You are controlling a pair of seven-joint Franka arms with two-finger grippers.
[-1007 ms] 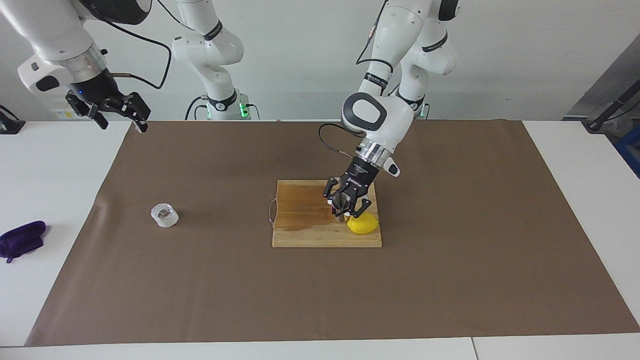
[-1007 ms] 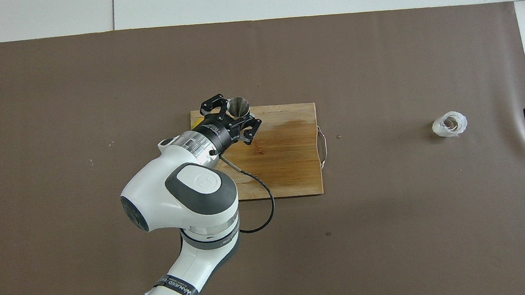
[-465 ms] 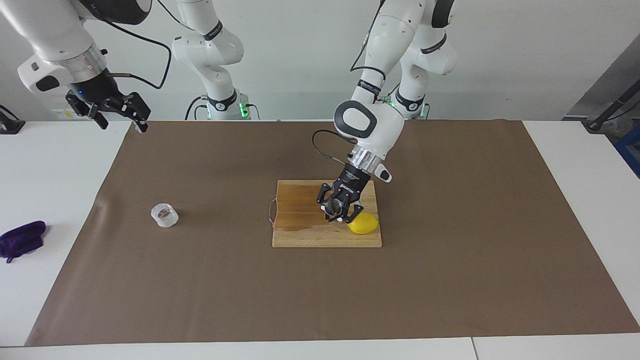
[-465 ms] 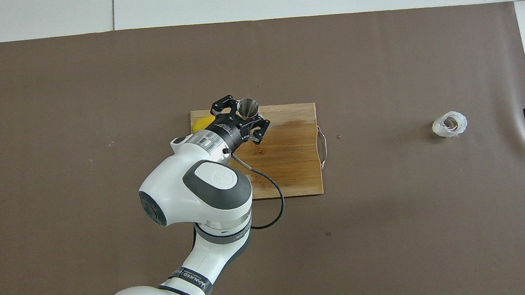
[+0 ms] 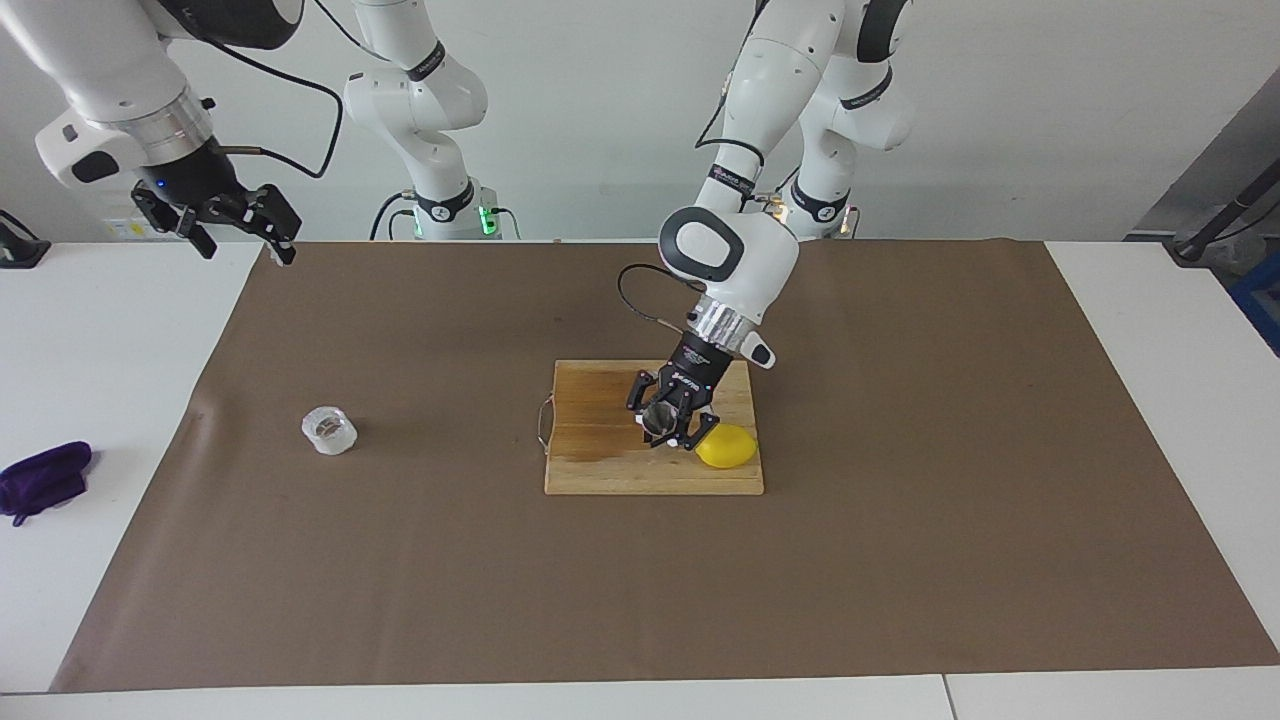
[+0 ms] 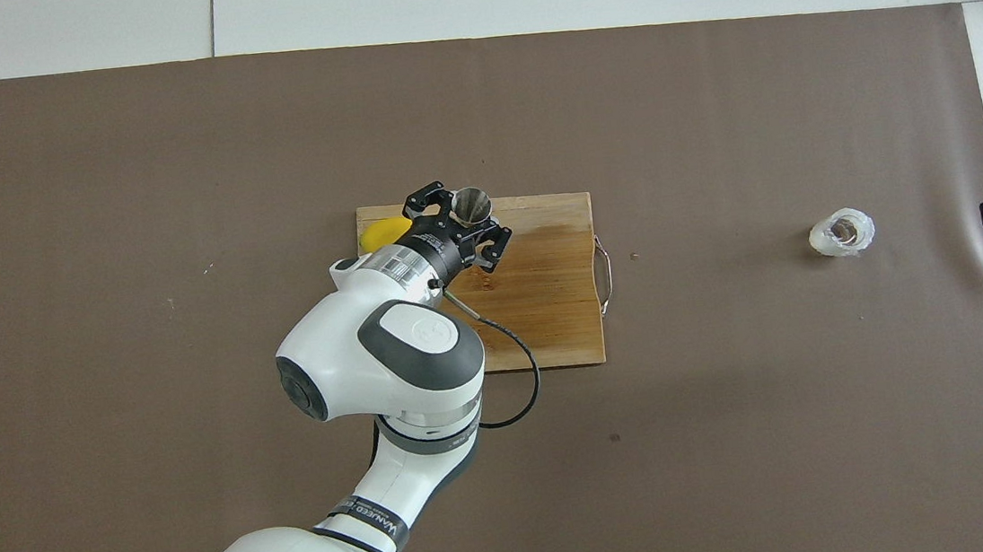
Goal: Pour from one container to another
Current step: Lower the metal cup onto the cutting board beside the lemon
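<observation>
My left gripper [image 5: 668, 430] is shut on the small steel jigger [image 5: 659, 419], holding it low over the wooden cutting board [image 5: 600, 445]. The jigger [image 6: 470, 203] is tilted, its open mouth turned away from the robots. I cannot tell whether it touches the board. The squat clear glass cup [image 5: 329, 430] stands upright on the brown mat toward the right arm's end of the table, apart from both grippers; in the overhead view the cup [image 6: 843, 232] shows something small inside. My right gripper [image 5: 245, 243] hangs open and empty over the mat's edge at the right arm's end, waiting.
A yellow lemon [image 5: 727, 446] lies on the board [image 6: 549, 306] beside the left gripper [image 6: 466, 217], toward the left arm's end. The board has a wire handle facing the cup. A purple cloth [image 5: 45, 478] lies off the mat [image 5: 900, 560] at the right arm's end.
The left arm has carried the jigger a little along the board toward the right arm's end and tilted it, uncovering more of the lemon. Right arm and cup have not moved.
</observation>
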